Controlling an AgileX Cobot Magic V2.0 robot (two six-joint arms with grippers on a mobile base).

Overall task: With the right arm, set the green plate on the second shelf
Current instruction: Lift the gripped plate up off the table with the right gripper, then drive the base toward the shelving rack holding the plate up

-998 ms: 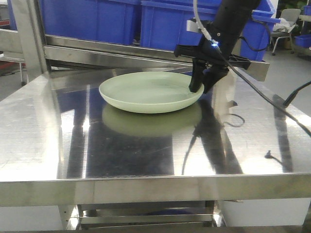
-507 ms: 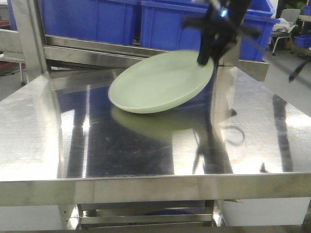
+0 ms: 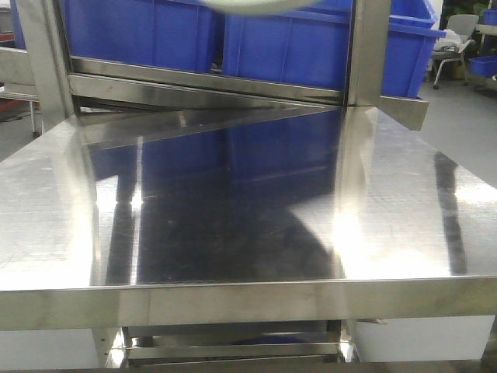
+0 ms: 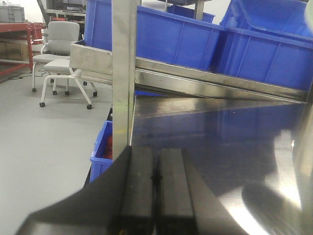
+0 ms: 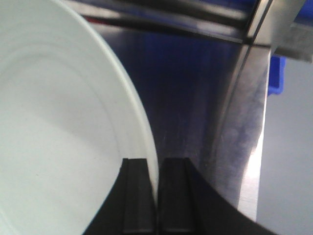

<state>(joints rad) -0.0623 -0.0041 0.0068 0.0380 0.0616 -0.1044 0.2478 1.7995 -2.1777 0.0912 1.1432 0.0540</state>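
1. The green plate [image 3: 256, 6] had risen off the table [image 3: 233, 233]; only a sliver showed at the front view's top edge.
2. The right gripper [image 5: 157, 169], unseen from the front, pinched its rim.
3. The left gripper [image 4: 155, 169] sat clenched, empty.

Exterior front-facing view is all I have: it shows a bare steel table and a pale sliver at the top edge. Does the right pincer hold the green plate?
Observer: Yes. In the right wrist view the right pincer is shut on the rim of the green plate, one finger on each side.
Operator: What is beyond the plate there?
Observer: Past the plate's edge that view shows the steel table, and a shelf post at the upper right.
Operator: Is the left pincer busy?
Observer: No. The left wrist view shows the left pincer shut, with nothing between its fingers.
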